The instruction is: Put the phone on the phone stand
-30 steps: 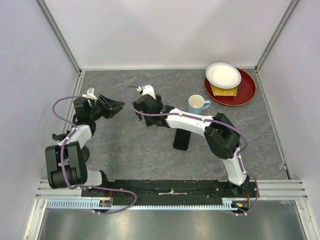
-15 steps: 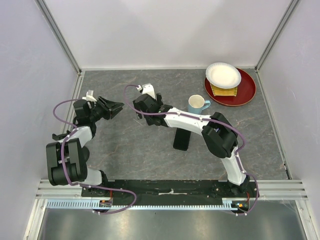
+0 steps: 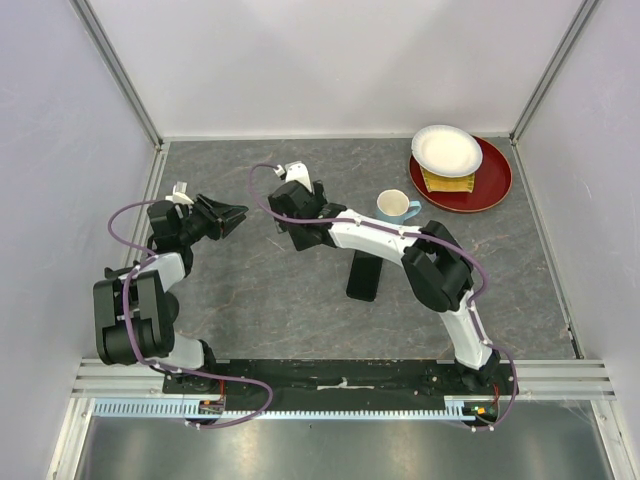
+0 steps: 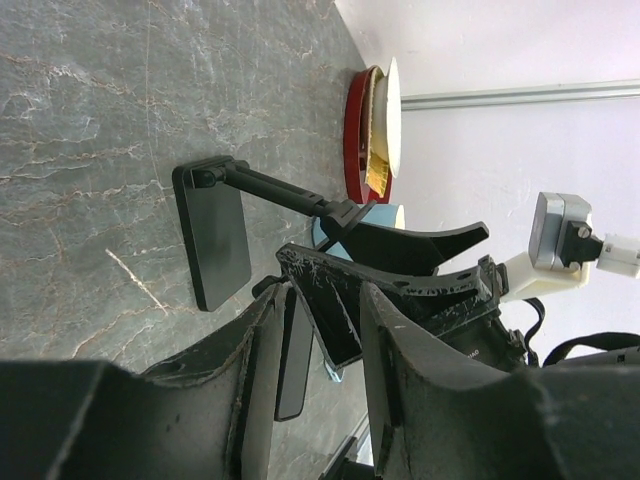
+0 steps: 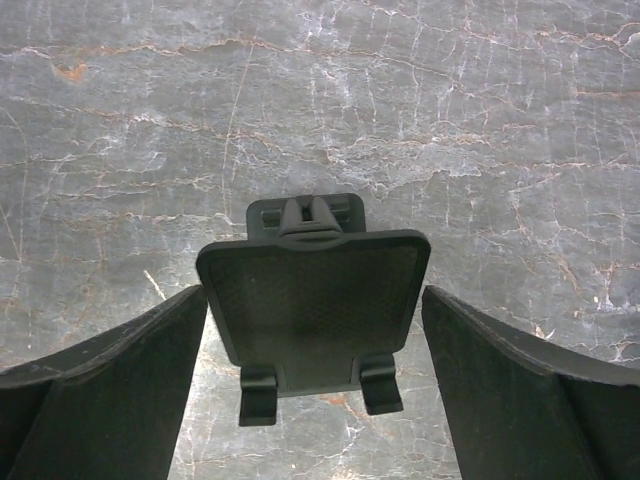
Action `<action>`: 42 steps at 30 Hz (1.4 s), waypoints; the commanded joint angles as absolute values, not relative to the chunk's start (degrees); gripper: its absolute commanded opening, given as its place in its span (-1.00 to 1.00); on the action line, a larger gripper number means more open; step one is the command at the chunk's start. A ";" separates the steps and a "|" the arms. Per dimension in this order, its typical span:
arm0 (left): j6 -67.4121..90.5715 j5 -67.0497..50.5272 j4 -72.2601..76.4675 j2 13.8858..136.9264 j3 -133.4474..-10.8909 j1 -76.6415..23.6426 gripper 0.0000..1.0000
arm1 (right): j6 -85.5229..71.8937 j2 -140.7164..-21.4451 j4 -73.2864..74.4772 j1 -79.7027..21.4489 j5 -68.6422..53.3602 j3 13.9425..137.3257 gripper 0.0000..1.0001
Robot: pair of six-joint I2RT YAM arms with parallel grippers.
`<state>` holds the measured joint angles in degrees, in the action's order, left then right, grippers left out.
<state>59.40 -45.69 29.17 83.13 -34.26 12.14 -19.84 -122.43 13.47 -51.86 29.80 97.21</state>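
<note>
The black phone (image 3: 362, 280) lies flat on the table, partly under my right arm. In the left wrist view it shows edge-on (image 4: 288, 350), far beyond my left fingers. The black phone stand is hidden under my right gripper (image 3: 288, 215) in the top view. Its plate with two small lips (image 5: 315, 300) lies just below the open right gripper (image 5: 315, 295), spanning the gap between the fingers. The left wrist view shows the plate (image 4: 210, 240) with a thin arm (image 4: 280, 192). My left gripper (image 3: 240, 218) is open and empty, left of the stand, pointing at it.
A blue mug (image 3: 397, 208) stands right of the right gripper. A red plate (image 3: 492, 180) at the back right holds a white plate (image 3: 445, 150) and a yellow piece (image 3: 447, 182). Walls close the left, back and right sides.
My right gripper has moved a little toward the back of the table over the stand. The left gripper has hardly moved. The phone has not moved.
</note>
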 commanded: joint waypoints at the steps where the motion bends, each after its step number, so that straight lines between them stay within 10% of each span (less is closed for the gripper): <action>1: 60.91 -47.11 32.08 83.93 -34.01 12.39 -0.15 | -18.90 -122.44 13.01 -51.33 28.56 99.67 0.81; 9: 61.96 -47.29 33.48 85.17 -33.58 12.48 -0.15 | -18.02 -123.66 13.01 -51.33 31.64 102.30 0.41; 18: 65.48 -47.72 38.23 85.78 -31.91 12.48 -0.19 | -23.20 -122.61 13.27 -51.24 39.70 103.97 -1.00; 42: 63.81 -50.18 38.06 87.97 -33.57 8.17 -0.15 | -11.34 -144.31 8.96 -32.79 34.28 138.59 -1.00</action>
<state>64.31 -47.16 36.56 85.69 -30.87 8.80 -13.82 -143.00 12.47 -33.06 37.93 131.61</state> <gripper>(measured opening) 0.413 0.753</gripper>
